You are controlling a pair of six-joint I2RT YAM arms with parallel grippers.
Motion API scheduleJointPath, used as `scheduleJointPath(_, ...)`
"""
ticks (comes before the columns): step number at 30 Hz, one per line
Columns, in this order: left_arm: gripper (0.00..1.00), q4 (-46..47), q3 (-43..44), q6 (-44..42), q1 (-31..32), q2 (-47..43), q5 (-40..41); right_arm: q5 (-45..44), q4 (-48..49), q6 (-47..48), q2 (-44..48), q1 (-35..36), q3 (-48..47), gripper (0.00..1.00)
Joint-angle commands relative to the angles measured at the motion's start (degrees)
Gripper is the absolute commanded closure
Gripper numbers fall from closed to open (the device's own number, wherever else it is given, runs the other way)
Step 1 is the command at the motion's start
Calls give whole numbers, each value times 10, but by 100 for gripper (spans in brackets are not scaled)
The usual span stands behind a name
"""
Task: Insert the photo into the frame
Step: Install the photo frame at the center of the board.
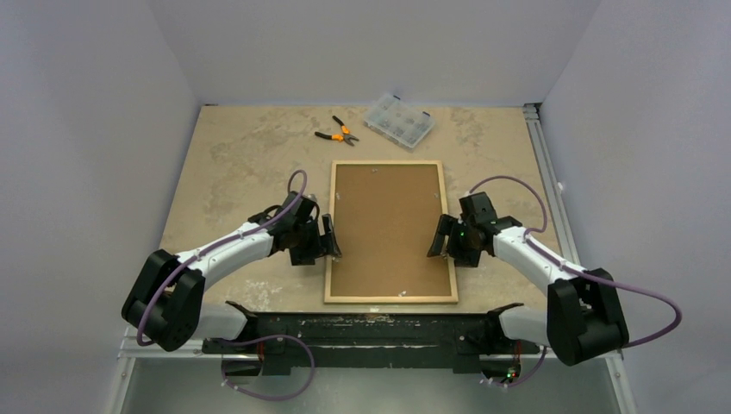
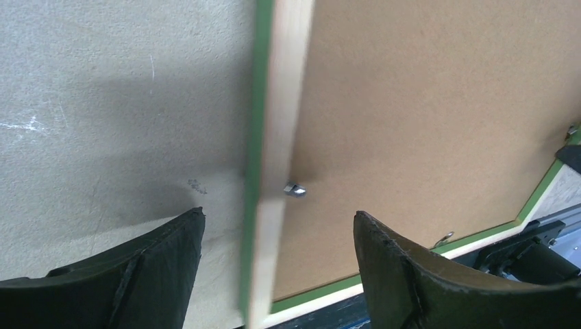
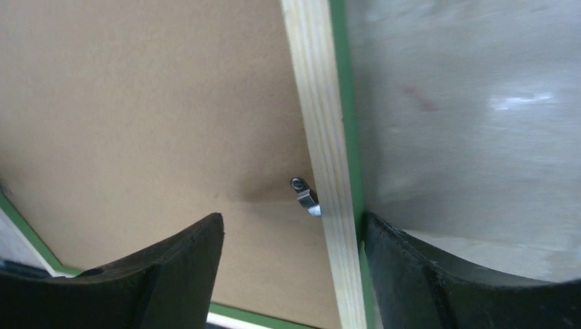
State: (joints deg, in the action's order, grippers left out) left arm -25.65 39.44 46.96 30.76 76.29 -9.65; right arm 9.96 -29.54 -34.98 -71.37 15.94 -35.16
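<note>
Counter (image 1: 233, 164): beige, mottled, closed in by plain pale walls (image 1: 103, 86) on three sides.

Item 1, frame (image 1: 390, 298): lies flat at the middle of the counter, back upward, long side running away from the arm bases. Pale wood rails; a green strip shows along the outer edges in both wrist views.

Item 2, fibreboard backing sheet (image 1: 388, 224): brown, fills the frame's opening. A small metal retaining tab (image 2: 294, 189) sits at the left rail and another (image 3: 305, 195) at the right rail.

Item 3, pliers (image 1: 338, 133): orange-handled, at the far side of the counter, beyond the frame's top rail and apart from it.

Item 4, clear compartment box (image 1: 398, 121): just right of the pliers, near the back wall.

Item 5, left tool (image 1: 332, 241): jaws spread wide, nothing held. It is astride the frame's left rail, one finger (image 2: 157, 274) over bare counter and the other over the backing sheet.

Item 6, right tool (image 1: 444, 240): jaws likewise spread, nothing held. It is astride the right rail, one finger (image 3: 425, 274) outside the frame and the other over the backing sheet.
</note>
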Motion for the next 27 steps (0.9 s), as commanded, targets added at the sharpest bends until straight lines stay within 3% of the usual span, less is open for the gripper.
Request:
scheduleJointPath(1,23,0,3,5,-7,-13,7,21,42,-35,-24,64,-7,30)
scheduleJointPath(7,24,-42,13,-12,-7,-5,50,-9,38,-45,-46,103,-30,37)
scheduleJointPath(12,24,-40,1,-15,-7,-4,51,-25,37,-57,-14,103,-11,39)
scheduleJointPath(20,25,-37,-2,-19,-7,3,49,-67,29,-95,43,93,7,30)
scheduleJointPath(27,26,-34,-2,-19,-6,4,48,-33,53,-84,29,45,19,44)
